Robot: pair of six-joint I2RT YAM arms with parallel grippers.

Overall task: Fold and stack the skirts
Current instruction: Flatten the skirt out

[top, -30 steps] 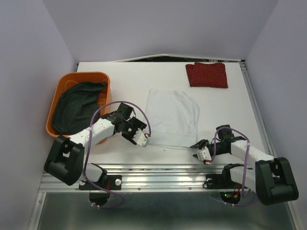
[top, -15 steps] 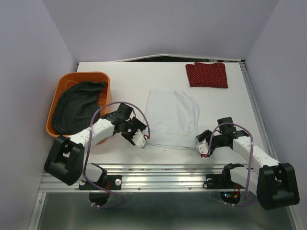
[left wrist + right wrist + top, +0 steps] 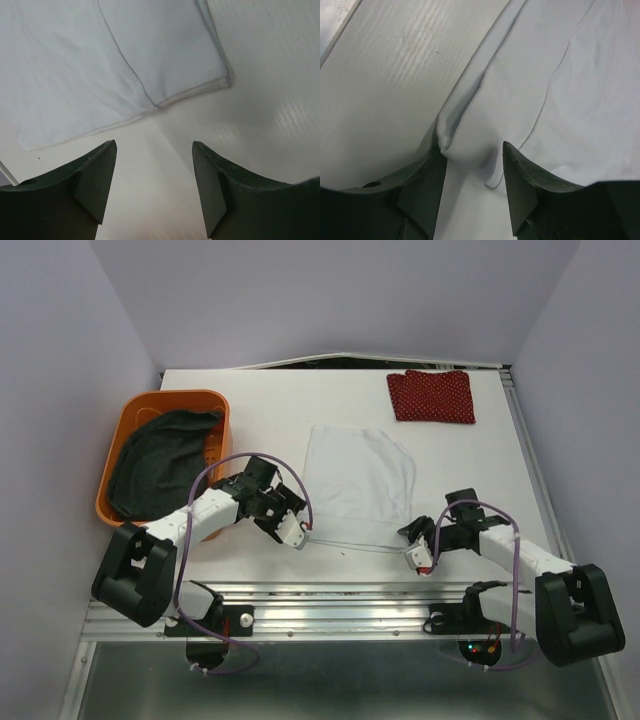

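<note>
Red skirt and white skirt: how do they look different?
1. The red skirt has tiny white dots; the white skirt is plain.
2. The red skirt is folded into a neat rectangle; the white skirt lies spread out and covers more room.
3. The red skirt sits at the far right of the table; the white skirt is in the middle, nearer the arms.
Both are soft cloth lying on the table.

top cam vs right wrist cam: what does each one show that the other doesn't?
Top only: the red skirt at the far right, the grey skirt in the orange basket, the left hand. Right wrist only: the white skirt's rumpled edge lying between the right hand's fingers. Both: white skirt, right hand, table.
</note>
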